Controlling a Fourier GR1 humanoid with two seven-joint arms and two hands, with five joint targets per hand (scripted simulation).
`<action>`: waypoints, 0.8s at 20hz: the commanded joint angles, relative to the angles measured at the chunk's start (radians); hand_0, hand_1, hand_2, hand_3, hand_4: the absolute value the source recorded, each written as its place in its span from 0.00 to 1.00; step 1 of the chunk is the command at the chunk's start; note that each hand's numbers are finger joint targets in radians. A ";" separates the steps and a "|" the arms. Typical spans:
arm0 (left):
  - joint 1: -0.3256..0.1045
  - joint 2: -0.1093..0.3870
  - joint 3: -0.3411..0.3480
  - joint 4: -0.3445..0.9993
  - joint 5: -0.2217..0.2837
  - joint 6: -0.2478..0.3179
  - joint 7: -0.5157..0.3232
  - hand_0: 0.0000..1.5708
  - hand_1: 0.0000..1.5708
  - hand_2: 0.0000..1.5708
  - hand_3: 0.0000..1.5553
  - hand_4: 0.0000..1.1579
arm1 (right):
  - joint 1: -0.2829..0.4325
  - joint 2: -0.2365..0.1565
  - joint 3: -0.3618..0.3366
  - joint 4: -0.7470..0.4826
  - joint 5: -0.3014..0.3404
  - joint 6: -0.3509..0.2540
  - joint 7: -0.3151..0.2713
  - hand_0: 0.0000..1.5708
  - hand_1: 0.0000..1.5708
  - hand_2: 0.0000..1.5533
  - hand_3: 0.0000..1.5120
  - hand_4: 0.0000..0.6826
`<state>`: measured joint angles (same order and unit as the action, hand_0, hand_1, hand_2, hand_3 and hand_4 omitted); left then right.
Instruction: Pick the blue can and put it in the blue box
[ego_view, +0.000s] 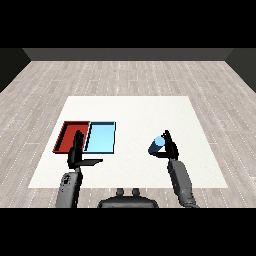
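Head view: the single camera is looking down and forward from the robot's head height, facing across the white table (150, 112) toward its far edge and the wooden floor (125, 75) and dark wall beyond. It is standing far enough back that all four table edges and corners are lying inside the frame, the near edge running just above the lower band. The two forearms are entering from the lower corners, the left hand (76, 156) at the left side and the right hand (172, 148) at the right, so the view is not mirroring the scene.
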<state>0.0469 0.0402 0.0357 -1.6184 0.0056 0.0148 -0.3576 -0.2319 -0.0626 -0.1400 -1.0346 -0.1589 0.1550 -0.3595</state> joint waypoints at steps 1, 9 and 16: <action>-0.106 -0.020 0.013 0.148 -0.030 0.036 -0.067 0.00 0.00 0.00 0.00 0.00 | -0.003 -0.019 -0.004 -0.026 -0.023 0.006 0.054 0.00 0.00 0.00 0.00 0.00; 0.033 -0.004 -0.010 0.020 -0.022 -0.004 -0.070 0.00 0.00 0.00 0.00 0.00 | -0.044 0.060 0.046 0.104 0.001 -0.046 -0.046 0.00 0.00 0.00 0.00 0.00; 0.033 -0.012 -0.026 -0.052 -0.019 0.018 0.015 0.00 0.00 0.00 0.00 0.00 | -0.083 0.049 0.029 0.130 -0.026 -0.047 -0.035 0.00 0.00 0.00 0.00 0.00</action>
<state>0.0568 0.0373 0.0277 -1.6223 -0.0020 0.0223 -0.3716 -0.3083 -0.0343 -0.1222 -0.9238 -0.1852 0.1303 -0.3800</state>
